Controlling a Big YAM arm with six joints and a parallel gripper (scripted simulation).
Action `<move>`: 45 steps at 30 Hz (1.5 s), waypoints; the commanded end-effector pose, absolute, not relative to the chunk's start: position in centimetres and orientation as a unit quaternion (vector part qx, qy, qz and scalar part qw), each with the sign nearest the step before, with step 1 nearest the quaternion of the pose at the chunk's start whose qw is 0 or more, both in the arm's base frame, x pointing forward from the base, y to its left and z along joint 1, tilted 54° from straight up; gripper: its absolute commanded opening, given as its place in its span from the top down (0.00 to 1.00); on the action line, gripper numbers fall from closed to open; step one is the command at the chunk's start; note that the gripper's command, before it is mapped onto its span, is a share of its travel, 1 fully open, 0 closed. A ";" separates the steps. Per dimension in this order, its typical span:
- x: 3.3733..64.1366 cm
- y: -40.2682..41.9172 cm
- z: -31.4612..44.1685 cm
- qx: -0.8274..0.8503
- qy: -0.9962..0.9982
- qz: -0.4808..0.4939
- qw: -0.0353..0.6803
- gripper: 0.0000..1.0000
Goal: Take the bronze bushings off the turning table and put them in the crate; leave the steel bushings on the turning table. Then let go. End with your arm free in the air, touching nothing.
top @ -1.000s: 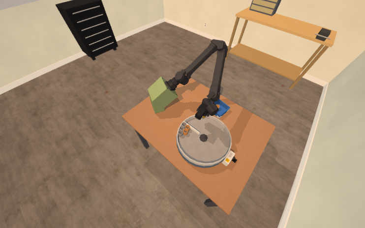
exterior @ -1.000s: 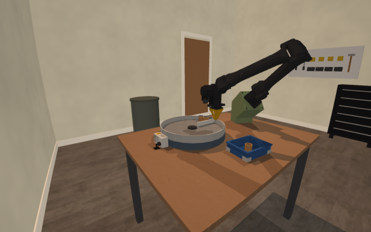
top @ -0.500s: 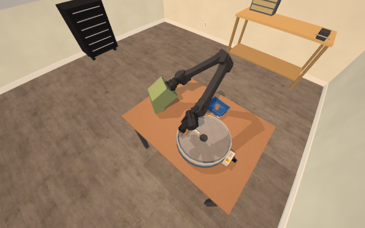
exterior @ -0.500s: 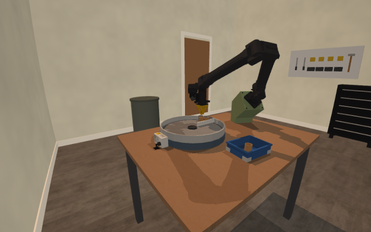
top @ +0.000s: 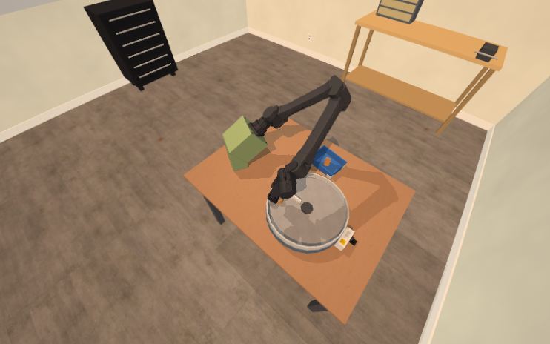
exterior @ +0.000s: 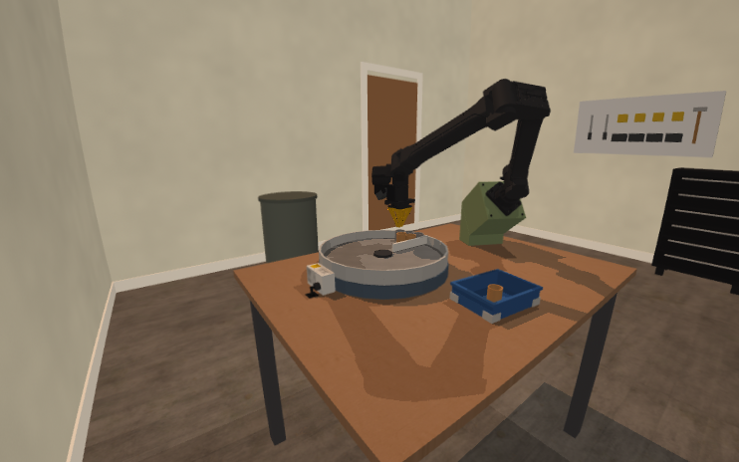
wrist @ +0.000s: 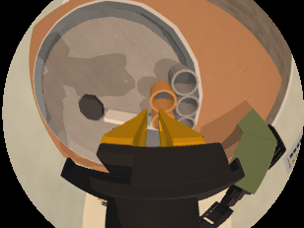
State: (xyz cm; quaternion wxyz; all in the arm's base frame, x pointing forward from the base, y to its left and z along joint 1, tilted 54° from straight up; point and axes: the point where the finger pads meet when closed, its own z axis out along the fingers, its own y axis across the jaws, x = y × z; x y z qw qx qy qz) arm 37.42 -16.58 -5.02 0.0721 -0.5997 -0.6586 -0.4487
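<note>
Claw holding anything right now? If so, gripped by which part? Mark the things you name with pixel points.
Nothing held. The yellow tapered claw [exterior: 399, 225] [wrist: 153, 113] is slightly open, tips above the orange-bronze ring-shaped bushings [exterior: 401, 237] [wrist: 163, 93].

The gripper [top: 282, 195] [exterior: 399, 224] [wrist: 153, 113] moved from the table's [top: 365, 276] [exterior: 338, 348] [wrist: 237, 58] crate-side long edge toward its opposite long edge, above the bushings [top: 280, 200] [exterior: 401, 236] [wrist: 163, 101].
</note>
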 end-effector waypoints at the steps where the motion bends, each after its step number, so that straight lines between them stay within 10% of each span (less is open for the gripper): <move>1: 37.7 -18.1 -4.6 -0.603 -0.657 -0.449 0.059 0.86; 45: 39.2 -16.3 -6.0 -0.601 -0.659 -0.449 0.055 0.86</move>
